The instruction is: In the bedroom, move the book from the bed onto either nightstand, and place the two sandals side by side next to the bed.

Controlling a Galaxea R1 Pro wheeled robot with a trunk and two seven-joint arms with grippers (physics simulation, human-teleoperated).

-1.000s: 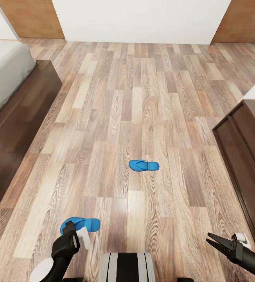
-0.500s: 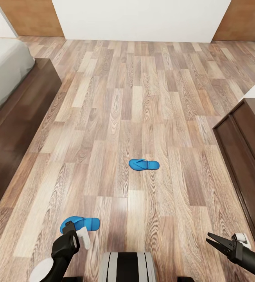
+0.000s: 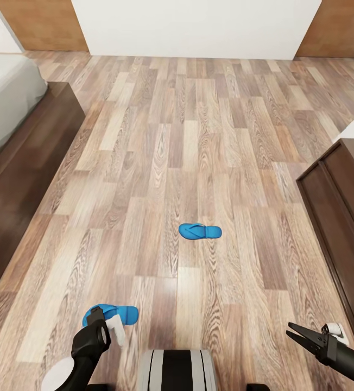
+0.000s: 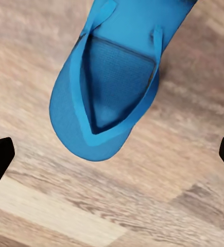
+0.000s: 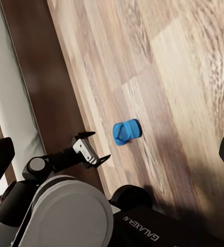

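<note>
bed [image 3: 8, 92]: far left, grey mattress on dark wood frame; no book visible on the part in view.
near sandal [image 3: 117, 313]: blue, flat on floor [image 3: 160, 136] near-left, well apart from bed. In left wrist view [image 4: 109, 87] it lies sole-up-to-camera, straps up, between the two fingertips but not touched.
left claw [image 3: 96, 315]: hangs just above near sandal's toe end, fingers spread wide, holding nothing.
far sandal [image 3: 200, 231]: mid-floor, right of & beyond near one, well apart from it; not side by side yet.
right claw [image 3: 299, 334]: near right, low over floor, jaws wide apart, empty.
long cabinet [image 3: 345, 217]: dark brown, right edge.
change vs 1 s ago: scene slid slightly down in head view, so head/base moved, not the sandals; arms approx as before.
meaning: prob. lining up left claw for pickup; nothing grasped, sandals unplaced.
</note>
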